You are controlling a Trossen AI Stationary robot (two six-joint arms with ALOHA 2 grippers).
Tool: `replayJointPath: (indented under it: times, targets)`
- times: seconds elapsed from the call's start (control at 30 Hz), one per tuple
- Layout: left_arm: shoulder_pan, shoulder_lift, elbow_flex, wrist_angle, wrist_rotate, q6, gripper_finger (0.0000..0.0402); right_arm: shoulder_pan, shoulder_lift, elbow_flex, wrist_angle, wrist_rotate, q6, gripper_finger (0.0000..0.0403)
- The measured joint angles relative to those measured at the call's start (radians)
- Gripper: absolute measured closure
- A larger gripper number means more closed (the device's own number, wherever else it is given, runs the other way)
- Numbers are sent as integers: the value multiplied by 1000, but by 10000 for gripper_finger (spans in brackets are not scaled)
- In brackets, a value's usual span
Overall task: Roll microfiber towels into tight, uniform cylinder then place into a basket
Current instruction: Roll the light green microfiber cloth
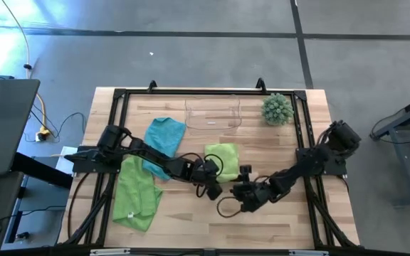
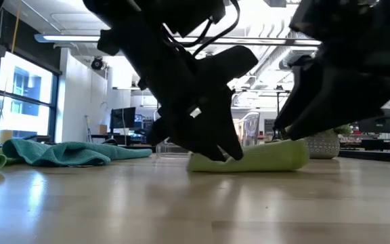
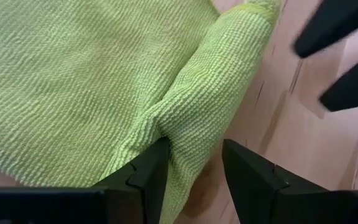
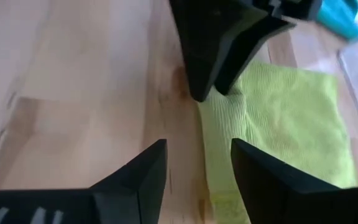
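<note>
A lime green microfiber towel [image 1: 223,158] lies at the table's middle, its near edge turned over into a thick fold [image 3: 197,118]. My left gripper [image 1: 211,179] is part open at that fold at the towel's near left corner. My right gripper [image 4: 196,152] is open and hovers just right of the towel's near edge [image 4: 219,180], its fingers pointing toward the left gripper. A teal towel [image 1: 164,142] and a second lime towel [image 1: 137,193] lie spread on the table under the left arm. The clear basket [image 1: 212,114] stands at the far edge. My left gripper has the folded-over near edge of the lime towel [image 3: 188,155] between its two parted fingers, which lie across the fold. One fingertip [image 3: 157,155] dents the cloth. The fingers slant down from above and the left. The towel lies flat on the table [image 2: 249,157].
A round spiky green plant ball [image 1: 277,109] sits at the far right, next to the basket. Bare wood lies along the near edge [image 1: 262,227]. A black frame borders the table. Cables and a dark case are on the floor to the left.
</note>
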Motion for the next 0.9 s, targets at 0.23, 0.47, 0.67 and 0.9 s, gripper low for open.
replayJointPath:
  times: [0.23,0.47,0.67,0.9]
  targets:
    - [-1,15,0,30,-35,1,257,-39,0,1,-26,-66,-1,244]
    - [-1,16,-2,38,-30,35,257,-44,0,1,-116,-40,0,256]
    - [0,18,-2,53,-31,37,257,-80,42,2,-113,-84,1,258]
    - [0,18,-2,52,-30,63,257,-115,102,6,-112,-75,9,259]
